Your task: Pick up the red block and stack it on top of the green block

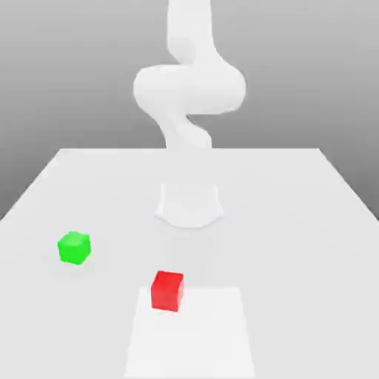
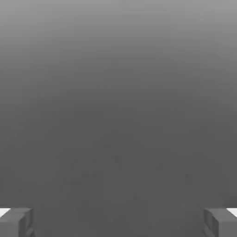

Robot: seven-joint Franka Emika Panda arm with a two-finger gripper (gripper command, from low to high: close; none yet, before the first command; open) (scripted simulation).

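Note:
The red block [image 1: 167,290] rests on the white table [image 1: 296,222] near the front, at the far left corner of a lighter square patch. The green block [image 1: 74,247] sits on the table further back, toward the exterior view's left, and the two cubes are well apart. In the hand view my gripper [image 2: 118,222] is open. Its two grey fingertips [image 2: 16,222] stand wide apart with nothing between them, and plain grey background lies ahead.
The white arm [image 1: 189,89] rises from its round base [image 1: 189,203] at the table's middle, behind both blocks. The lighter square patch [image 1: 192,333] covers the front centre of the table.

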